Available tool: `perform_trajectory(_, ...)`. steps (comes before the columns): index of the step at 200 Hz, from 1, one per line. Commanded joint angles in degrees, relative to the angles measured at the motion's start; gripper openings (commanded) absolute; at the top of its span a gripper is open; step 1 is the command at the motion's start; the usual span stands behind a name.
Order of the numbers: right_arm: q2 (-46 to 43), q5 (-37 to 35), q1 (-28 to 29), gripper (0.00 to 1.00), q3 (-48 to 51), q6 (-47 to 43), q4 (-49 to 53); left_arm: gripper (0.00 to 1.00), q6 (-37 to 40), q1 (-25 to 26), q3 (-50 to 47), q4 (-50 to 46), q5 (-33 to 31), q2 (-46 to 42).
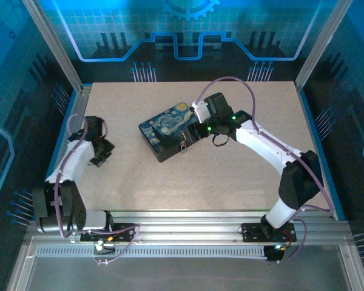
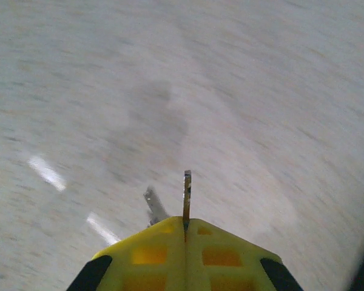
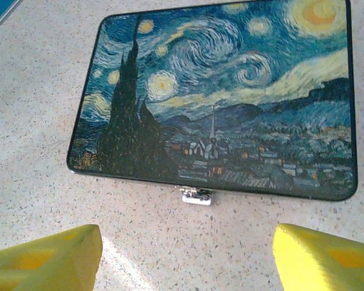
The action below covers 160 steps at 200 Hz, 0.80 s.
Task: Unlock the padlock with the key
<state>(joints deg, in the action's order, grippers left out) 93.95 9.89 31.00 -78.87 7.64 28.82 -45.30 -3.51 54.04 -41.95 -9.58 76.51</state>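
Padlock (image 3: 197, 195), tiny silver metal, on near edge of dark rectangular box (image 3: 230, 97) printed with swirling night-sky painting, mid-table, right gripper (image 3: 188, 254) spread wide just near it, left gripper (image 2: 185, 221) well left, clamped on thin metal key (image 2: 186, 191).

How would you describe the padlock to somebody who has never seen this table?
Find the dark box painted with a swirling blue and yellow night sky, lying near the middle of the table. On its long side facing the open right gripper sits the padlock. It is tiny and silver, the one bare metal piece on that painted box.
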Motion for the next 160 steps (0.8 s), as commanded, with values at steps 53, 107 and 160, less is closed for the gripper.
perform_trajectory(53,-3.87,6.58,-10.20,0.74,4.17,13.00,1.71,0.04,-9.01,37.30,18.58,-0.95,-2.94,12.66)
perform_trajectory(107,-6.51,2.10,-17.73,0.72,11.49,18.42,3.88,0.04,-2.59,48.37,37.68,0.37,3.04,37.04)
perform_trajectory(160,-10.68,1.18,-24.40,0.71,19.43,19.74,3.53,0.05,-1.45,54.06,51.38,0.12,8.61,52.01)
